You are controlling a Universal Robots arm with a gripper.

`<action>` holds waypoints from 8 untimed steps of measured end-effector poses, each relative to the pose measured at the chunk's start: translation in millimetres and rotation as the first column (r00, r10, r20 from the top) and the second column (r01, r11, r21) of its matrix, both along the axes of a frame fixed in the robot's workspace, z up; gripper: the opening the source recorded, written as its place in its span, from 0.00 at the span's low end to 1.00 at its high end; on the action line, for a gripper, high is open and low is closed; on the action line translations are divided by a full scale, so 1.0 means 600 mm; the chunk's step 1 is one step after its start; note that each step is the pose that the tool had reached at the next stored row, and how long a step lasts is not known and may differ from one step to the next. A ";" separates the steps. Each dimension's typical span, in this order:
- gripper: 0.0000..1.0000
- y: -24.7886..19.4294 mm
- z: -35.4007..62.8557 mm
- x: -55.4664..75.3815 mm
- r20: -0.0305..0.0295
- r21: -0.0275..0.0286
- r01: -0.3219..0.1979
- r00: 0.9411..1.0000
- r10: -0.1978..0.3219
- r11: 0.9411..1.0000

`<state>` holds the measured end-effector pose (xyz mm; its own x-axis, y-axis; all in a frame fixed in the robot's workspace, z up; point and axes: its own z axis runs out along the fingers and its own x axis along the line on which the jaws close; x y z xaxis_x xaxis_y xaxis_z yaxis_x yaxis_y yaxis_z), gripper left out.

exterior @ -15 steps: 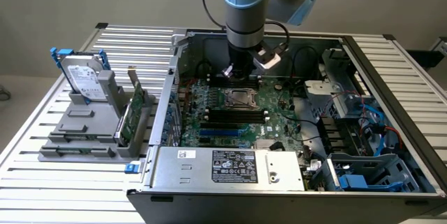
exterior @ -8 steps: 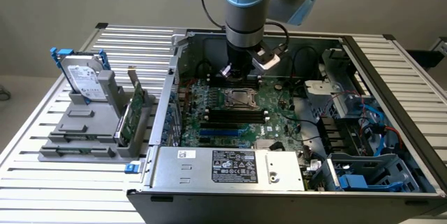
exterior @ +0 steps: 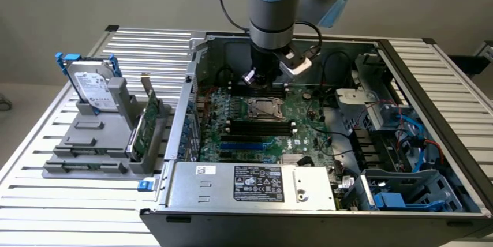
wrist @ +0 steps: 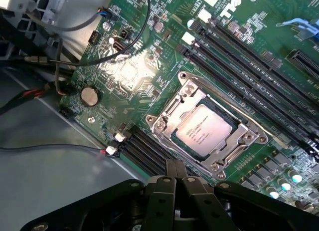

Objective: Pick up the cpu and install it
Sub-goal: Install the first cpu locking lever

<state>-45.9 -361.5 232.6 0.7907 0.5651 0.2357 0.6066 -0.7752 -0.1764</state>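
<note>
Exterior view: the arm hangs over the open case, which lies on a slatted table, so the board faces up for reach from above; the gripper sits just behind the socket. A hard drive stands in a grey rack at the exterior view's left. Wrist view: the fingers are clenched together, grasping nothing; the cpu lies seated flat inside the socket frame, apart from the fingertips.

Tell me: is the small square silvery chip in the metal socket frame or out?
In: the chip lies flat inside the socket frame on the green board.
</note>
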 end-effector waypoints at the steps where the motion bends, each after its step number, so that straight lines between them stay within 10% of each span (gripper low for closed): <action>1: 0.11 -0.0043 0.001 0.000 -0.001 -0.002 0.000 1.000 0.000 1.000; 8: 0.11 -0.0310 0.006 0.000 -0.009 -0.026 0.000 1.000 0.000 1.000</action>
<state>-46.0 -380.1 236.2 0.7928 0.5709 0.2136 0.6050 -0.7795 -0.1621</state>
